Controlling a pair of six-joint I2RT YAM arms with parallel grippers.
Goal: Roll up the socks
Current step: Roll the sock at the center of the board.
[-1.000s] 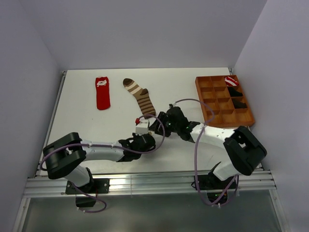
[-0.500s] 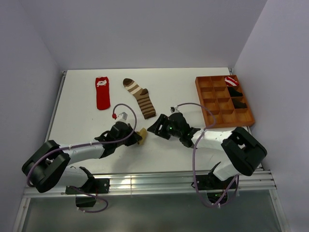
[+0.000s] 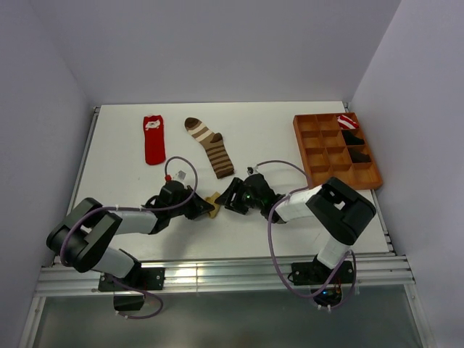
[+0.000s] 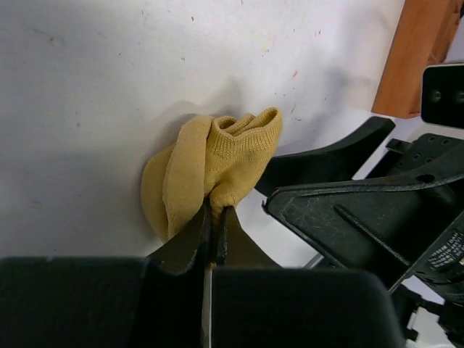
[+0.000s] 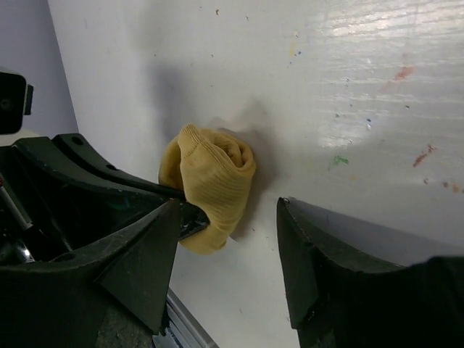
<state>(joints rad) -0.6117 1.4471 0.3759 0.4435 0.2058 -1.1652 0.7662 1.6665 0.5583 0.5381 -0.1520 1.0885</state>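
Note:
The mustard-yellow sock (image 3: 213,204) lies bunched into a loose roll on the table near the front centre. My left gripper (image 4: 215,217) is shut on a fold of it; the sock (image 4: 210,170) bulges just beyond the tips. My right gripper (image 5: 230,205) is open, facing the left one, with the sock (image 5: 214,177) just ahead of its left finger. In the top view the right gripper (image 3: 230,197) sits just right of the sock. The red sock (image 3: 154,139) and the brown-and-tan striped sock (image 3: 210,146) lie flat at the back left.
A wooden compartment tray (image 3: 304,156) stands at the back right. It holds a red-and-white striped rolled bundle (image 3: 348,121) and black rolled bundles (image 3: 353,138). White walls enclose the table on three sides.
The left gripper has turned at the wrist with the yellow sock in it, staying almost in place. The right gripper has moved down, close up to the sock.

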